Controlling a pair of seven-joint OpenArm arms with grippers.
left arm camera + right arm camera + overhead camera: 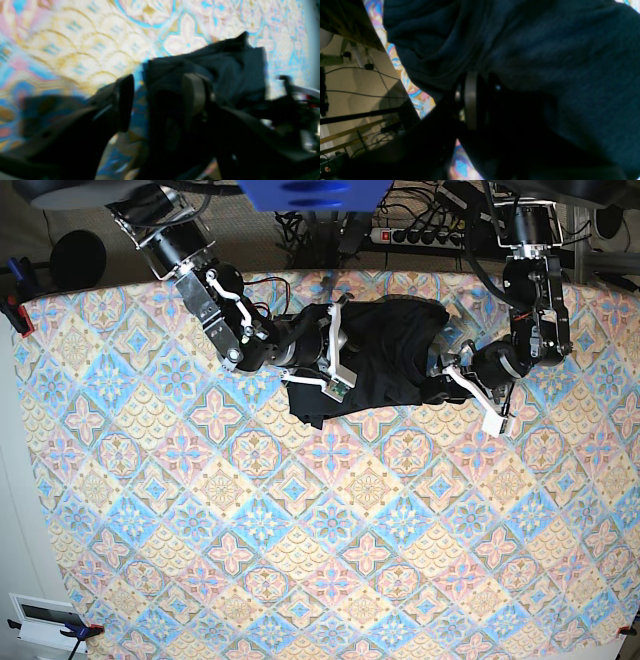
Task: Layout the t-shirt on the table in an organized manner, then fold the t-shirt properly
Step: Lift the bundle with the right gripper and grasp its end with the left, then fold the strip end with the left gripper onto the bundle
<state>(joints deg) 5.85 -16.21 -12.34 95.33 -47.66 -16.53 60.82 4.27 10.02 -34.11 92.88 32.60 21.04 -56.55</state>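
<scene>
Lying bunched at the far middle of the worktop [200,510] is the t-shirt [385,355]. On its left side the right gripper [335,360] has its jaws pinching the cloth. On its right side the left gripper [478,395] has its jaws spread, one finger [125,100] clear of the fabric.

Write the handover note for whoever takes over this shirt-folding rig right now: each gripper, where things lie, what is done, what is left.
Left gripper: open, at the t-shirt's edge, holding nothing that shows.
Right gripper: shut on the t-shirt, cloth bunched over its fingers.
The t-shirt sits bunched between the two arms at the far side of the table.
Done: nothing finished; not spread flat.
Left: lay it out flat, sleeves straightened, then fold it.
</scene>
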